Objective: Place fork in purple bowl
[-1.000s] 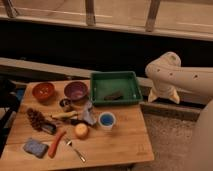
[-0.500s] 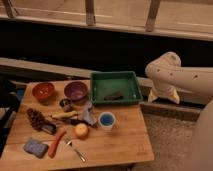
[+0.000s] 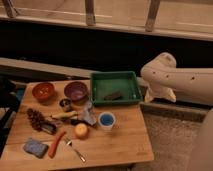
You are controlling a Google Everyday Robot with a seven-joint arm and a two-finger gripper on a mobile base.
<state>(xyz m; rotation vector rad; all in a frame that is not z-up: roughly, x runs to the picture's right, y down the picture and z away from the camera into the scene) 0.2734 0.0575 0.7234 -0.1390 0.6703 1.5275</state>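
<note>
The fork (image 3: 75, 149) is small, thin and silver, and lies flat near the front edge of the wooden table (image 3: 125, 142), just right of an orange-red stick (image 3: 57, 144). The purple bowl (image 3: 76, 91) stands upright at the back of the table, left of a green tray. My white arm (image 3: 167, 77) is folded off the table's right side, far from both. My gripper is in view at the arm's end.
An orange-red bowl (image 3: 43, 91) stands left of the purple bowl. A green tray (image 3: 115, 87) holds a dark item. A small metal cup (image 3: 65, 104), blue cup (image 3: 106, 120), orange ball (image 3: 81, 130), pine cone (image 3: 36, 119) and grey-blue sponge (image 3: 35, 147) crowd the table.
</note>
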